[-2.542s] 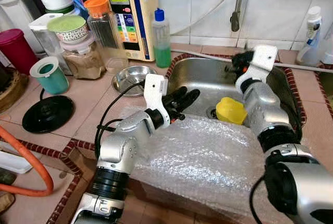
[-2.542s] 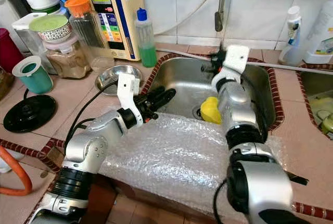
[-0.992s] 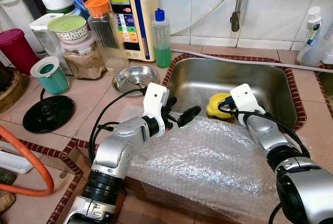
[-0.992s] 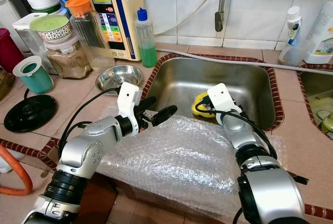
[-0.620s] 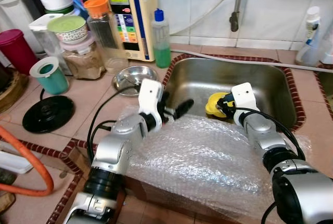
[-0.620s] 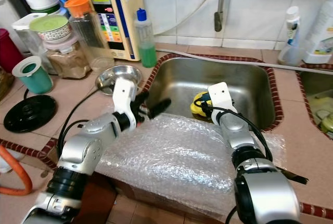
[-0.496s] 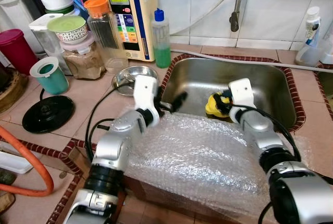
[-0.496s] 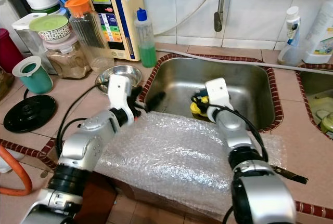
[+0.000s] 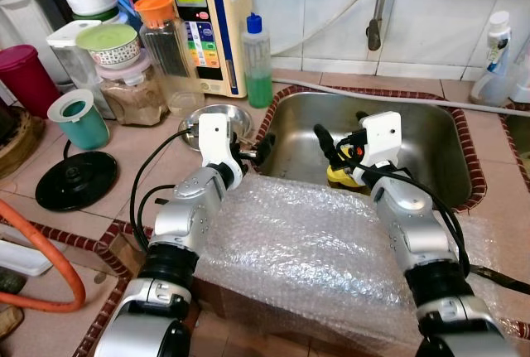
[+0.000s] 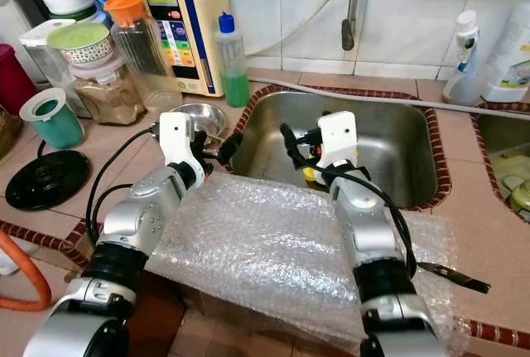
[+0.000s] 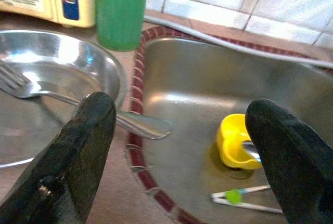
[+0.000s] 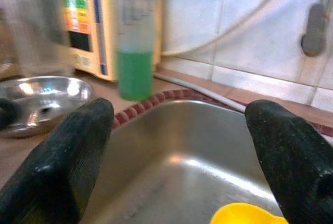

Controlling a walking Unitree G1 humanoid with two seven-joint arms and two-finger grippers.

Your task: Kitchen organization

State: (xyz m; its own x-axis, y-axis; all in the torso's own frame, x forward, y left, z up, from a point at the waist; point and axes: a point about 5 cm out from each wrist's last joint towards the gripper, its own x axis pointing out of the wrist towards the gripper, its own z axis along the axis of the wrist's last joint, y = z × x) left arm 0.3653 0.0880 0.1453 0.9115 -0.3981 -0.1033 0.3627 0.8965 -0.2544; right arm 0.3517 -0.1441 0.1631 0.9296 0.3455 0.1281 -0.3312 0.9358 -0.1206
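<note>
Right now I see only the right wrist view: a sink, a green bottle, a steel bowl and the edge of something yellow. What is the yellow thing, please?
Observer: It is a small yellow cup, lying in the sink by the drain, close to the open right gripper.
Operator: Is something else in the sink?
Observer: Yes, a thin white and green stick, maybe a toothbrush, lies beside the cup.
Operator: And the bowl, is it empty?
Observer: No, a fork rests in the bowl, its handle sticking out over the rim toward the sink.
</note>
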